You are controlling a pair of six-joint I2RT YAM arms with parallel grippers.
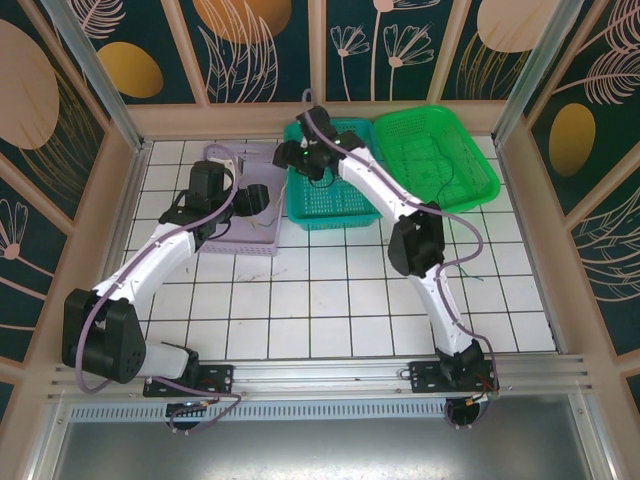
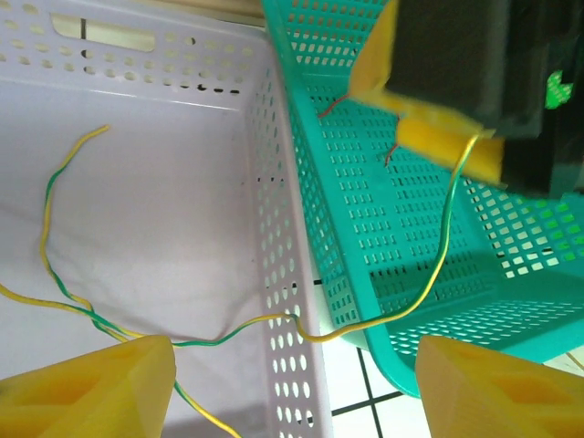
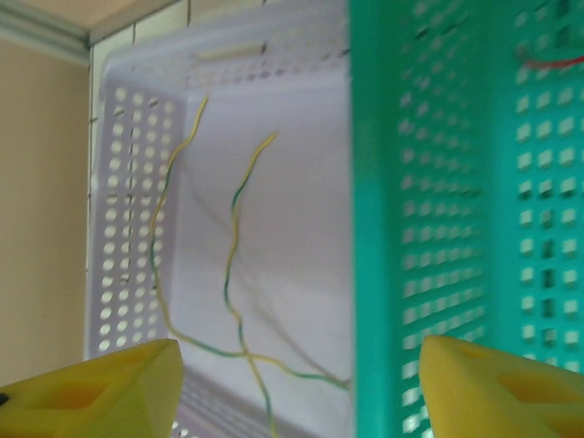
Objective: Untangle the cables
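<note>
- Lavender plastic basket (image 1: 222,158) is sitting at the far left of the white tiled counter (image 1: 330,300), and yellow-green cables (image 3: 233,237) are lying loosely twisted on its floor.
- The left end effector (image 2: 292,392) is hovering over this basket's right side, its yellow fingers (image 2: 82,388) standing wide apart and holding nothing.
- One of the yellow-green cables (image 2: 274,321) is crossing the lavender basket's right wall, sagging over the narrow gap and rising above the teal basket.
- The teal basket (image 1: 330,215) is sitting just beside the lavender one, on its right. Thin red-orange wire ends (image 2: 333,105) are showing inside it.
- The right end effector (image 1: 305,158) is hanging over the teal basket's left part with its fingers spread wide. In the left wrist view the cable's upper end is reaching one of them (image 2: 452,146), though I cannot tell whether it is touching.
- A bright green basket (image 1: 470,165) is sitting at an angle at the far right.
</note>
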